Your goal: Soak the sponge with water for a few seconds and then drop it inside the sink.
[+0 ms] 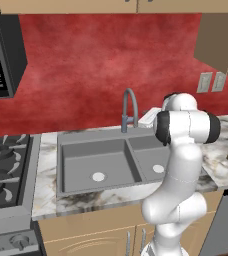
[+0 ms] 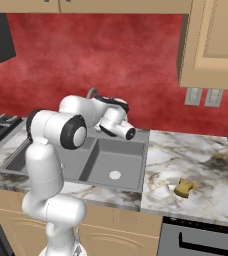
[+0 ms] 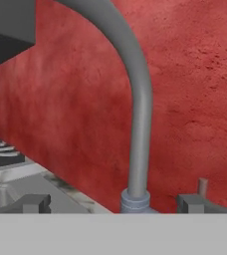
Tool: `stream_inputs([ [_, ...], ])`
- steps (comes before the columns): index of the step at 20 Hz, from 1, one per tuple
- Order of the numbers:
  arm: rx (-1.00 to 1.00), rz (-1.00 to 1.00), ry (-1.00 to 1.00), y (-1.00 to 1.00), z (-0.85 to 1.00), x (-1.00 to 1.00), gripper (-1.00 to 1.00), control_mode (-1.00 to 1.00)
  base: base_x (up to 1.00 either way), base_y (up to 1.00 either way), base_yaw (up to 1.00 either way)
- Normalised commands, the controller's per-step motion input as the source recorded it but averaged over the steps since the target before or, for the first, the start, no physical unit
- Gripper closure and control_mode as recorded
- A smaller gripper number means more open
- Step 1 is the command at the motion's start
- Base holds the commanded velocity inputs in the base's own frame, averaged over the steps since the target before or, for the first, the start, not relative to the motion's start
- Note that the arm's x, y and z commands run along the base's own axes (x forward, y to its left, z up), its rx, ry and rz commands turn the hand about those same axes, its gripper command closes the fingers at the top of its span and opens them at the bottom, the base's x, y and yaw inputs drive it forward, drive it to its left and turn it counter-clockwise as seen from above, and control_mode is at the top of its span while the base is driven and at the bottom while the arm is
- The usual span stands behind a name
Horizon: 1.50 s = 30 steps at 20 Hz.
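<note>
Grey arched faucet (image 3: 138, 114) rising close ahead of the pincer (image 3: 113, 204), between its spread tips, red wall right behind. Both basins of the sink (image 1: 97, 159) open from above. Bare marble worktop (image 2: 186, 155) around the sponge (image 2: 184, 188), wall cabinet (image 2: 213, 42) overhanging far right.

Yellow-tan sponge (image 2: 184, 188) lies on the counter, right of the grey double-basin sink (image 2: 131, 172).

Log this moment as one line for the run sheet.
gripper: open, facing grey arched faucet | yellow-tan sponge: on marble counter, untouched | grey double-basin sink: no water running
</note>
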Motion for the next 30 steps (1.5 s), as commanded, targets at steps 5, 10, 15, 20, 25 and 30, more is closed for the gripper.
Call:
stream_inputs([
  [5,0.0,0.0,0.0,-0.07,0.0,0.25,-1.0,-1.0,0.0,0.0,0.0],
  [10,0.0,0.0,0.0,-0.18,0.0,0.26,-1.0,-1.0,0.0,0.0,0.0],
  [15,0.0,0.0,0.0,-0.15,-0.01,0.23,-1.0,-1.0,0.0,0.0,0.0],
  [20,0.0,0.0,0.0,-0.01,-0.03,0.21,-1.0,-1.0,0.0,0.0,0.0],
  [25,0.0,0.0,0.0,0.01,-0.03,0.11,-1.0,-1.0,0.0,0.0,0.0],
  [30,0.0,0.0,0.0,0.02,-0.09,0.15,-1.0,-1.0,0.0,0.0,0.0],
])
